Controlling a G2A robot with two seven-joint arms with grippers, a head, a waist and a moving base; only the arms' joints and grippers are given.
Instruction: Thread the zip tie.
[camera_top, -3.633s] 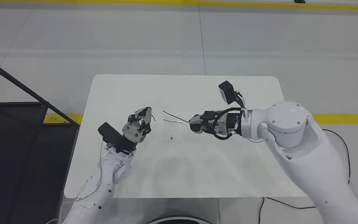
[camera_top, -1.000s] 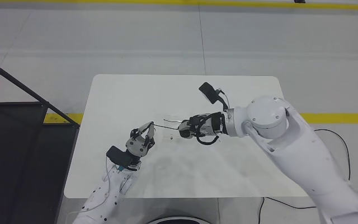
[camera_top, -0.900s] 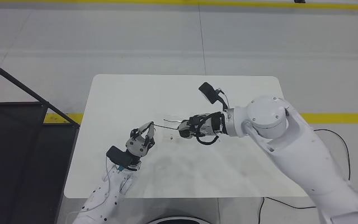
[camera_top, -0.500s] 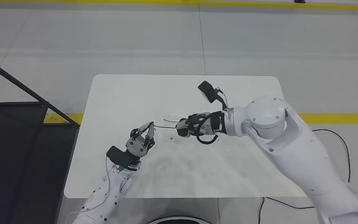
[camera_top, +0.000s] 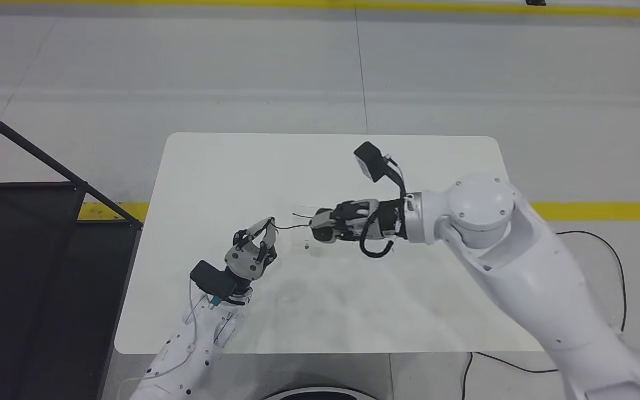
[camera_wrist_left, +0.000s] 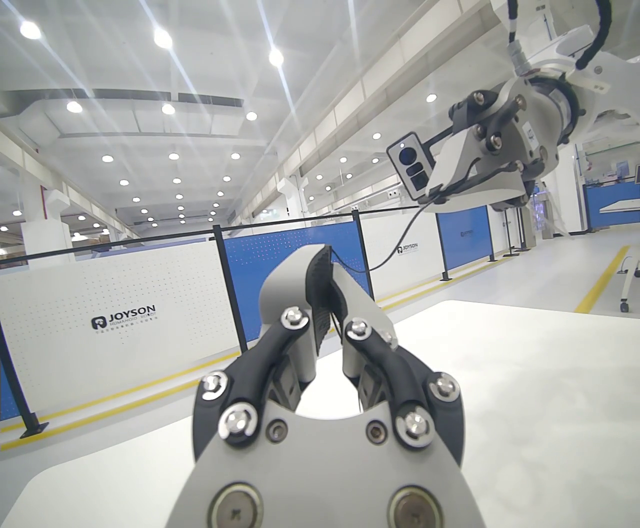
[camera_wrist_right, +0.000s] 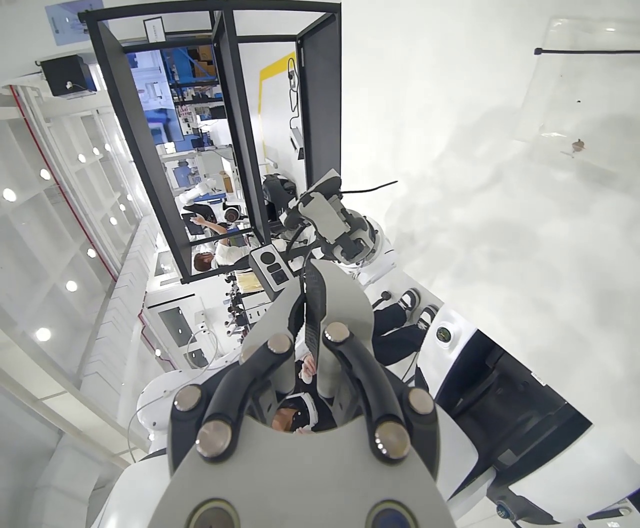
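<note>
Zip tie (camera_wrist_right: 372, 188) judged light, springy, slippery; best held near its tip. Left gripper (camera_wrist_left: 327, 260) pinches one end, right gripper (camera_wrist_right: 311, 272) the other.

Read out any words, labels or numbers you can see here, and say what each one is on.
White perforated panel: a logo with lettering, a brand mark, left unread.
Farther white panel: same kind of mark, too small to read.
Paper sign on the black frame: too small to read.
Zip tie, left gripper, right gripper, table: no print.
</note>
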